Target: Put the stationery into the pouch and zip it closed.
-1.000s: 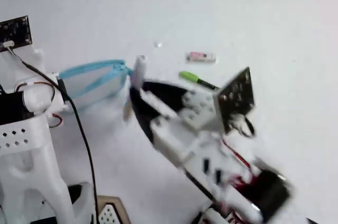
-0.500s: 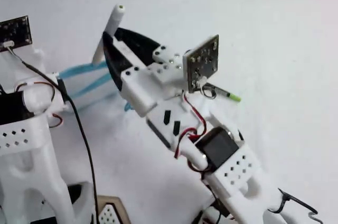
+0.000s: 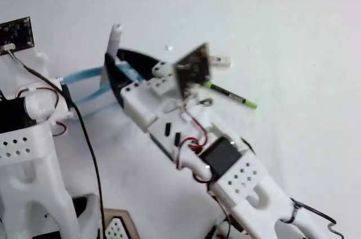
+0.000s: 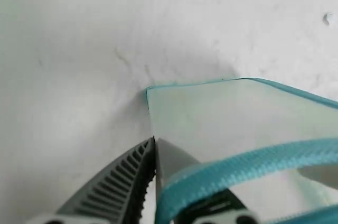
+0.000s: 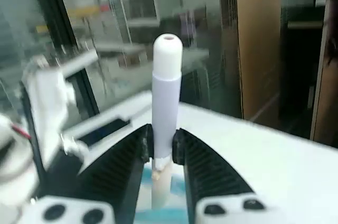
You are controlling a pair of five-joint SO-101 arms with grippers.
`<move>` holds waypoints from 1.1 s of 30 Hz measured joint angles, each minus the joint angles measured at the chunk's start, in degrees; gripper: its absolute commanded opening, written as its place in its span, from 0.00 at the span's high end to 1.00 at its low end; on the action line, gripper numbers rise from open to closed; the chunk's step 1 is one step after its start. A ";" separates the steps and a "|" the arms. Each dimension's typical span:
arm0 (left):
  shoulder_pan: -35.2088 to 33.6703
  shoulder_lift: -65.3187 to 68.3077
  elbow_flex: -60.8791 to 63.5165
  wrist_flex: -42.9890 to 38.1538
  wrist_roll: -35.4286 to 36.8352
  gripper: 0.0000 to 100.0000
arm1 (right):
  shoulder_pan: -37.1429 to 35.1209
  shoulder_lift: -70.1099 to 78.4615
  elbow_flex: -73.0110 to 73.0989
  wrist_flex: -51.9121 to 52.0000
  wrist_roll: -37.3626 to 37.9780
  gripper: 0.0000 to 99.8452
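The right claw (image 5: pixel 161 145) clamps tight around the middle of a white-capped pen (image 5: pixel 167 76), which stands nearly upright just above the pouch (image 4: pixel 227 118), at the end away from the left arm. The left claw (image 4: pixel 155 147) pinches narrow on the pouch's corner and pins it to the white table (image 3: pixel 293 41). The danger is the angle. The pen points cap-up, so if it goes down as it stands, I'd expect it to jab the pouch's teal rim or flat side instead of sliding into the mouth, and that push could drag the thin plastic out of the left claw's small bite. The grip sits near the middle of the barrel too, so a knock against the rim might swivel the pen between the fingers. Room is tight on the left-arm side of the pouch, where that arm's body and cable crowd in. Beyond the pouch toward the far table edge the cloth lies bare, good space to tilt the pen over. On the right-arm side, a green pen (image 3: pixel 232 96) and a small pink piece (image 3: pixel 221 60) wait well apart from the pouch, close under the right arm's wrist.
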 measured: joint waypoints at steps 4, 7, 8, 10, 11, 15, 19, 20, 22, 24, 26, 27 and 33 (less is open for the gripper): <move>0.00 0.00 0.00 0.00 0.00 0.98 | -3.69 1.23 2.46 0.35 5.27 0.80; 0.00 0.00 0.00 0.00 0.00 0.98 | -4.92 1.32 2.37 3.69 6.33 0.69; 0.00 0.00 0.00 0.00 0.00 0.98 | -4.92 1.32 2.29 5.19 6.51 0.68; 0.00 0.00 0.00 0.00 0.00 0.98 | -4.92 1.76 0.26 7.91 6.59 0.68; 0.00 0.00 0.00 0.00 0.00 0.98 | -4.57 1.76 -1.23 8.88 6.24 0.68; 0.00 0.00 0.00 0.00 0.00 0.98 | -0.35 2.11 -8.88 12.13 3.25 0.68; 0.00 0.00 0.00 0.00 0.00 0.98 | 8.44 6.68 -19.08 19.52 2.90 0.68; 0.00 0.00 0.00 0.00 0.00 0.98 | 11.43 8.70 -21.80 22.15 3.16 0.68; 0.00 0.00 0.00 0.00 0.00 0.98 | 17.41 13.89 -27.43 28.40 6.59 0.68; 0.00 0.00 0.00 0.00 0.00 0.98 | 23.03 20.22 -32.00 35.34 12.48 0.68; 0.00 0.00 0.00 0.00 0.00 0.98 | 27.43 27.16 -35.08 42.90 21.10 0.68; 0.00 0.00 0.00 0.00 0.00 0.98 | 29.01 30.95 -36.04 46.51 25.85 0.68; 0.00 0.00 0.00 0.00 0.00 0.98 | 32.97 50.73 -38.07 56.44 45.27 0.68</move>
